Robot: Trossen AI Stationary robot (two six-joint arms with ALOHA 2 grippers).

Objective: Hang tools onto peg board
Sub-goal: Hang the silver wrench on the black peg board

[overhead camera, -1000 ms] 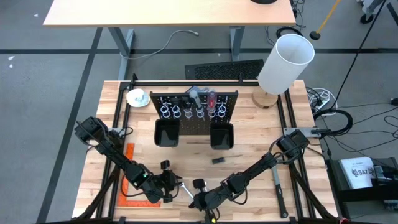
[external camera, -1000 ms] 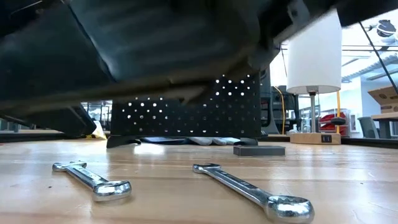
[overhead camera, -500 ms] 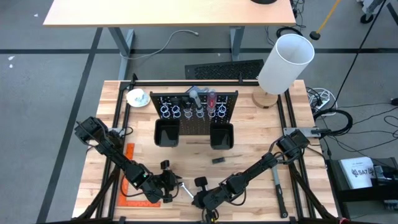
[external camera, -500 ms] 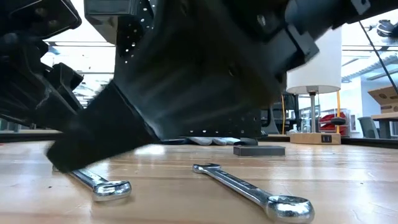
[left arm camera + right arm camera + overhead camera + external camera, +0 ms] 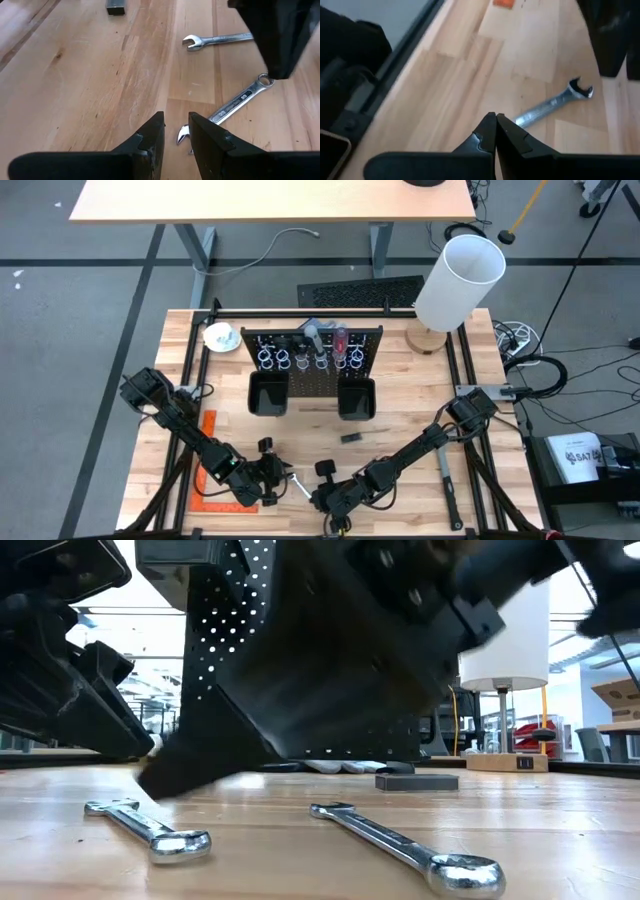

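Two silver wrenches lie flat on the wood near the table's front. One wrench (image 5: 227,104) (image 5: 150,830) lies between my grippers, the other (image 5: 217,40) (image 5: 400,845) further right. My left gripper (image 5: 175,132) (image 5: 285,478) stands narrowly open just short of the first wrench's open end (image 5: 182,135), which shows in its gap. My right gripper (image 5: 495,122) (image 5: 314,500) is shut, slanting down, its tip (image 5: 160,778) above the wood near that wrench's ring end (image 5: 265,80). The black peg board (image 5: 315,350) stands upright at the far centre with tools in its rings.
Two black bins (image 5: 268,395) (image 5: 357,398) hang on the board's front. A small dark block (image 5: 350,438) lies before them. An orange square (image 5: 205,470) lies at the left, a white lamp (image 5: 458,280) at the far right, a white dish (image 5: 220,335) at the far left.
My right gripper has tipped its shut fingers downward, so their tip now points at the wood by the wrench between the grippers. The wrenches have not moved.
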